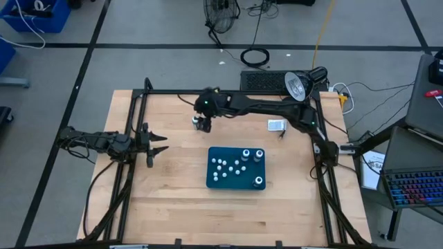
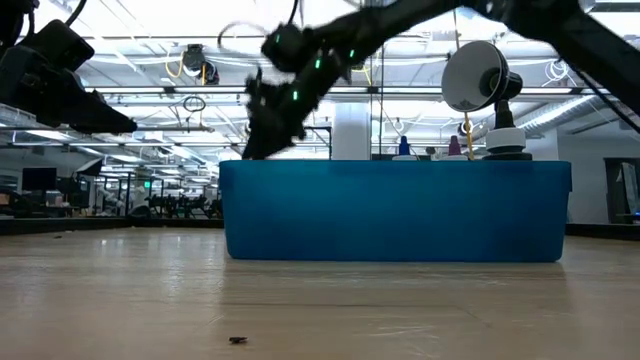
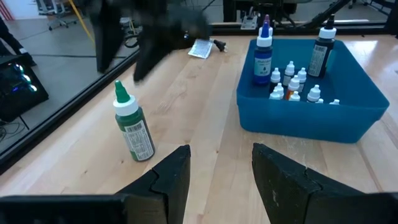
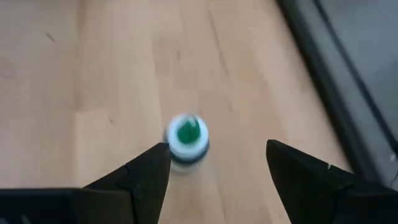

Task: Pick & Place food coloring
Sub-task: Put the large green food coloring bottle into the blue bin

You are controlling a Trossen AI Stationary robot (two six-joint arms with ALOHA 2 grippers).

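Pale wood bench (image 1: 173, 200) on grey taped floor (image 1: 138, 28); cables, desk lamp (image 1: 296, 84) behind. Green food coloring bottle (image 3: 132, 129) upright on bare wood, under right pincer (image 4: 214, 163), spread wide. Blue bin (image 1: 235, 167) holds remaining bottles; left pincer (image 1: 160, 144) wide, waits at bench edge.

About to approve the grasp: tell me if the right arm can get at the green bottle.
Probably yes: the right gripper hangs open above the green bottle, which stands alone on bare table.

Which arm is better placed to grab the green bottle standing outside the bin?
The right. Its open gripper hangs directly above the green bottle, fingers on either side of the cap. The left gripper, also open, sits near the table's left edge, well short of it.
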